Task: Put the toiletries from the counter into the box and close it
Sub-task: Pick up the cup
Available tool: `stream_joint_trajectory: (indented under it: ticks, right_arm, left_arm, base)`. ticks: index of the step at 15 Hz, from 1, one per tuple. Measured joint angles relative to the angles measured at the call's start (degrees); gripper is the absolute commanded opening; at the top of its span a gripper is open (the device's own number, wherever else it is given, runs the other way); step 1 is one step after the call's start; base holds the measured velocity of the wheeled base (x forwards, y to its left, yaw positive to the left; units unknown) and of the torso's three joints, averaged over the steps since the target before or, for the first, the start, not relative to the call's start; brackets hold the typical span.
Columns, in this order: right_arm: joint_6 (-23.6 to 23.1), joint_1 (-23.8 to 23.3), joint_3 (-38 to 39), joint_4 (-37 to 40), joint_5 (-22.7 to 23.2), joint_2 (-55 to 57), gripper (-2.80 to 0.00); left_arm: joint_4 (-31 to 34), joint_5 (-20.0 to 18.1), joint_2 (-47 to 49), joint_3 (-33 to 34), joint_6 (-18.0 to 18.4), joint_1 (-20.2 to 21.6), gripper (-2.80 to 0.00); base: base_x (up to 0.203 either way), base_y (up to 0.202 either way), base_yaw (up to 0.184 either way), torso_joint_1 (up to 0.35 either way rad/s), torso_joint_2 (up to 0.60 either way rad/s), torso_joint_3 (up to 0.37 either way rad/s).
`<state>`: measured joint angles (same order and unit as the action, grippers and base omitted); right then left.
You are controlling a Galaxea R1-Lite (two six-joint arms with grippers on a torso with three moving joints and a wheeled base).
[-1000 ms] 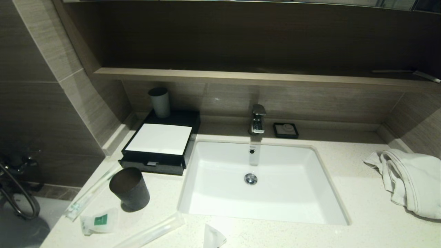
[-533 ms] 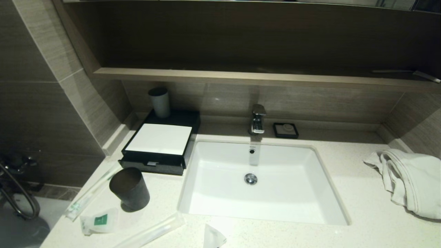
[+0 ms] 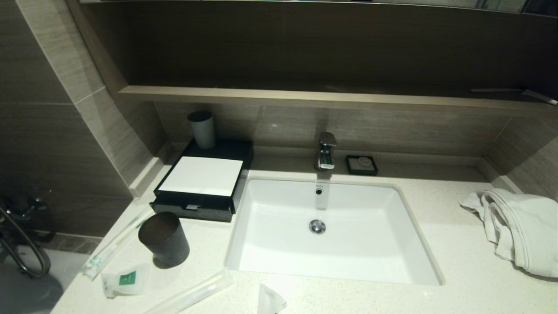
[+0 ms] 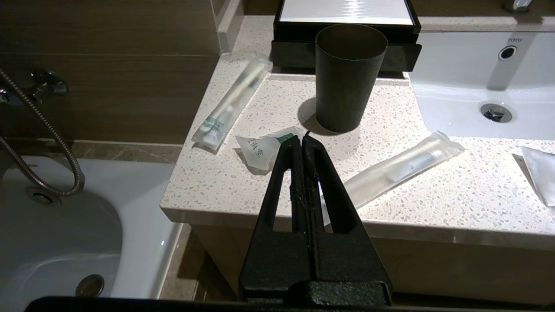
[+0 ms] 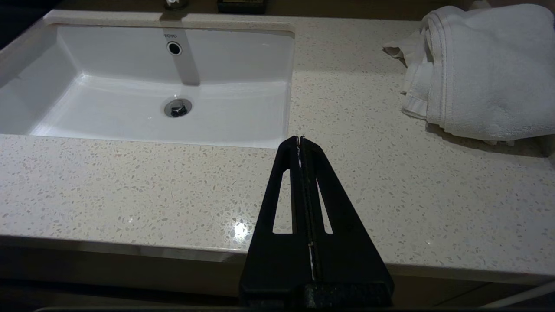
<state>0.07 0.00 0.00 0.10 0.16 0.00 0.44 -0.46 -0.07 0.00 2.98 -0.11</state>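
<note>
The black box (image 3: 205, 179) with a white top panel stands at the back left of the speckled counter (image 3: 436, 244), its front drawer slightly out. Toiletries lie at the front left: a long packet (image 3: 114, 246) near the left edge, a short pouch with a green mark (image 3: 125, 279), a second long packet (image 3: 192, 293), and a small pouch (image 3: 269, 300) at the front edge. My left gripper (image 4: 302, 141) is shut and empty, held off the counter's front edge, pointing at the green-marked pouch (image 4: 262, 149). My right gripper (image 5: 299, 141) is shut and empty, before the counter right of the sink.
A dark grey cup (image 3: 165, 239) stands in front of the box, among the packets. Another cup (image 3: 202, 129) sits on the box's back. The white sink (image 3: 327, 244) fills the middle, with tap (image 3: 326, 150) and soap dish (image 3: 361, 165) behind. A white towel (image 3: 518, 229) lies right.
</note>
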Motion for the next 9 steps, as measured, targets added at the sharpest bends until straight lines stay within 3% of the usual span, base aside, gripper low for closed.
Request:
stream_joint_trajectory:
  ticks: [9]
  right_arm:
    - [0.04, 0.00, 0.00, 0.00, 0.00, 0.00, -2.80]
  left_arm:
    - [0.18, -0.04, 0.00, -0.27, 2.42, -0.10, -2.80]
  base:
    - [0.000, 0.000, 0.000, 0.000, 0.00, 0.000]
